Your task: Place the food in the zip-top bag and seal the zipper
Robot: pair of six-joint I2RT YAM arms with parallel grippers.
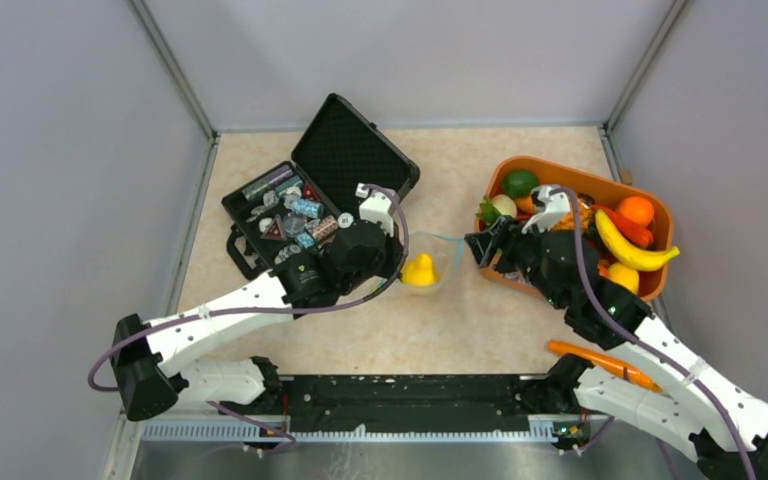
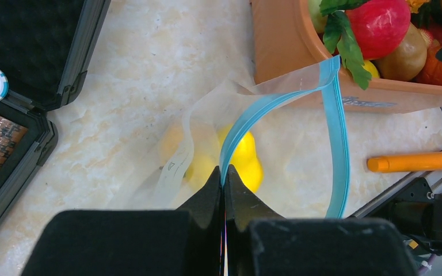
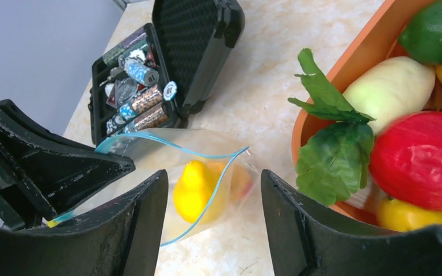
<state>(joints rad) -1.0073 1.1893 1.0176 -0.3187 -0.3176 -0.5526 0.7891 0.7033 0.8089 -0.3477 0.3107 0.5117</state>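
Left wrist view: left gripper (image 2: 224,179) pinches the zipper (image 2: 337,132) of the limp, slippery zip-top bag (image 2: 207,118); right gripper (image 3: 213,175) is spread and empty. Best hold is probably the stiffer zipper edge.

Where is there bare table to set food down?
Bare: the near stretch of table between zip-top bag and the near edge; the far strip between black case and orange basket. Crowded: around the bag, between left gripper and right gripper.

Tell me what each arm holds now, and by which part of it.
The left gripper holds the zip-top bag by its teal zipper, jaws shut on the strip. The right gripper holds nothing; its jaws stand open.
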